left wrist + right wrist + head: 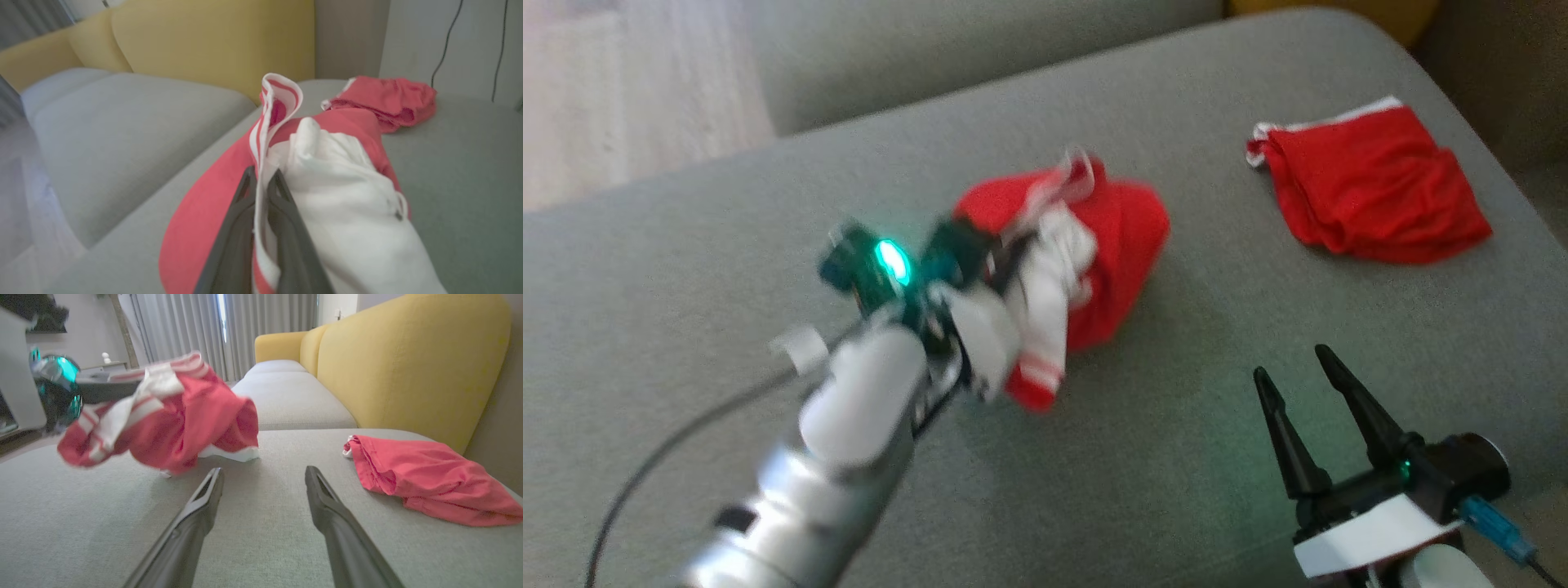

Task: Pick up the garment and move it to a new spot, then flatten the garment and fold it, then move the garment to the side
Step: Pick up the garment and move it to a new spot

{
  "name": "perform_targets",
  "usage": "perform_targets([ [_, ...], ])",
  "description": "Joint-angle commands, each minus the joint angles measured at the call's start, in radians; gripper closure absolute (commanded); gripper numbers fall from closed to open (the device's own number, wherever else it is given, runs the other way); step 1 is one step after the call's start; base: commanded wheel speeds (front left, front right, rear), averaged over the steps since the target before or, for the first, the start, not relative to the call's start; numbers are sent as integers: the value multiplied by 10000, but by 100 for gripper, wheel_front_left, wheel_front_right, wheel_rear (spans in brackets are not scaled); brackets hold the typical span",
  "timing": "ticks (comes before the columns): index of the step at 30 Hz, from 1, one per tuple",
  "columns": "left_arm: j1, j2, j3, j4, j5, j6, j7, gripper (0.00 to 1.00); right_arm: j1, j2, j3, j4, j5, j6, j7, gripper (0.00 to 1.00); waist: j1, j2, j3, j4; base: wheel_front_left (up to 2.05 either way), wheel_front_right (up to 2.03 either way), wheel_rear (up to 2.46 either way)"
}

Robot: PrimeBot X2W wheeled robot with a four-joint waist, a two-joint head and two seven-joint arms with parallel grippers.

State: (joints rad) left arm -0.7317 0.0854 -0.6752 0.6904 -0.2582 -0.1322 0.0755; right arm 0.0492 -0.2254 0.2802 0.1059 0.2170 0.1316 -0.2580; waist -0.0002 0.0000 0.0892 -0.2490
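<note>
The garment [1119, 245] is red with white striped trim and a white part. It hangs bunched from my left gripper [1005, 253], just above the middle of the grey seat cushion [727, 245]; its low end seems to brush the cushion. In the left wrist view the left gripper [263, 175] is shut on a striped fold of the garment [343, 183]. My right gripper [1294, 363] stands open at the lower right, apart from the cloth. The right wrist view shows the right gripper [263, 473] with nothing between its fingers and the garment [184, 412] up to the left.
A second red garment [1372, 188] lies folded at the cushion's far right, also seen as a red garment [429, 477] in the right wrist view. A yellow backrest [408, 355] rises behind it. Pale floor [621, 98] lies beyond the cushion's left edge.
</note>
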Motion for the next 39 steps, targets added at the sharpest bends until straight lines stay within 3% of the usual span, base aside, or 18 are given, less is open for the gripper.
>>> perform_targets([
  [1,-177,211,220,-76,-10,45,-249,100,-478,42,177,-358,-66,-9,-38,0,2,0,770,-500,0,0,0],
  [4,325,0,180,421,-13,472,-1310,96,-658,156,256,-335,-61,-9,-38,0,2,0,1204,-583,0,0,0],
  [6,584,-133,138,802,-66,700,-1963,0,-717,217,252,-304,-49,-9,-38,0,2,0,1292,-527,0,0,0],
  [8,909,-279,150,1017,-260,1111,-2932,0,-667,281,117,-185,-86,-9,-38,0,2,0,1162,-236,0,0,0],
  [12,1689,-341,154,577,-554,1801,-3336,0,-431,357,-79,-10,-182,-9,-38,0,2,0,536,459,0,0,0],
  [15,2717,-347,305,-650,-704,2497,-3364,0,-102,410,-280,114,-263,-9,-38,0,2,0,-164,1093,0,0,0],
  [25,6248,-32,2091,-4246,36,3684,-3370,0,632,845,-1084,246,-503,-9,-38,0,2,0,-1373,2705,0,0,0],
  [31,8458,103,3396,-6817,718,3623,-3371,0,1159,1186,-1613,73,-656,-9,-38,0,2,0,-1827,3131,0,0,0],
  [39,9973,-66,4366,-7787,1184,3275,-3371,0,1932,1476,-1849,-350,-924,-9,-38,0,2,0,-2132,3011,0,0,0],
])
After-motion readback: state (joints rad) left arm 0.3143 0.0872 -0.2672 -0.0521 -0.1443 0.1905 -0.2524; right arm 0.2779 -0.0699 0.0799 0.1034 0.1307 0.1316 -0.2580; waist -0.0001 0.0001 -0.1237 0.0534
